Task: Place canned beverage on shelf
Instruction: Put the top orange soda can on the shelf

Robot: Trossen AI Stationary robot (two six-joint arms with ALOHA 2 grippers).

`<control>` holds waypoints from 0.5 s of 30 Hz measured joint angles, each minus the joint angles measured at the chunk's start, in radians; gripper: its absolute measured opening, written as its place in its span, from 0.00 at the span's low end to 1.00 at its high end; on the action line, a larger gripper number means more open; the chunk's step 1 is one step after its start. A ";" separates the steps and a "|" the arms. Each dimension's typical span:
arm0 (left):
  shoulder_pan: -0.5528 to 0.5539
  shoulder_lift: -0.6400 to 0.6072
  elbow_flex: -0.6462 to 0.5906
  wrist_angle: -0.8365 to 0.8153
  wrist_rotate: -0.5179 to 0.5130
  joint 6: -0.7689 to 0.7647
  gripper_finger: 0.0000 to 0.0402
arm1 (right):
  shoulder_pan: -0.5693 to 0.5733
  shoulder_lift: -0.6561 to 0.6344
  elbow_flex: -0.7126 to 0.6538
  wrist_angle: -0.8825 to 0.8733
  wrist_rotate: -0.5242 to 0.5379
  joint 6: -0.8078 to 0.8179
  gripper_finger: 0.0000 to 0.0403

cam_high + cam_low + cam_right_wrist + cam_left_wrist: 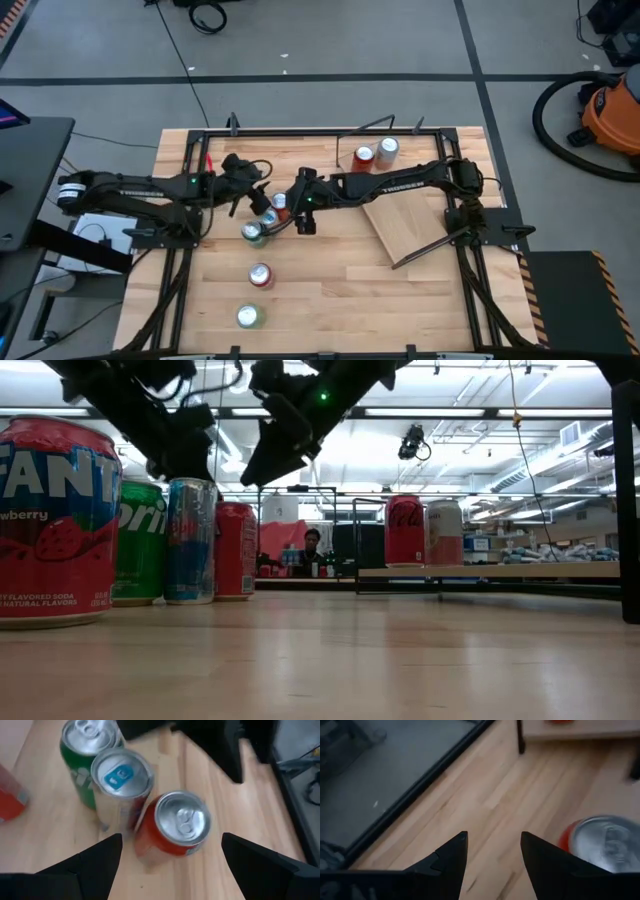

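Red can [175,827] sits below the spread, empty right gripper [170,857]; closing could topple the touching blue-topped can [122,782].

Left gripper [492,852] mid-table, jaws parted, right gripper [170,857] beside it, jaws wide

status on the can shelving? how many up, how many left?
Done: two cans stand at the back of the shelf. In hand: nothing held; the right gripper hangs open above the red can in the middle cluster, with the left gripper open close by. Left: that red can, the slim blue-topped can, the green can, and two more cans nearer the table's front.
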 joint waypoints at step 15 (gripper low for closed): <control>0.127 0.083 0.000 0.012 0.381 0.007 0.48 | 0.012 -0.048 0.000 -0.196 0.065 0.057 0.87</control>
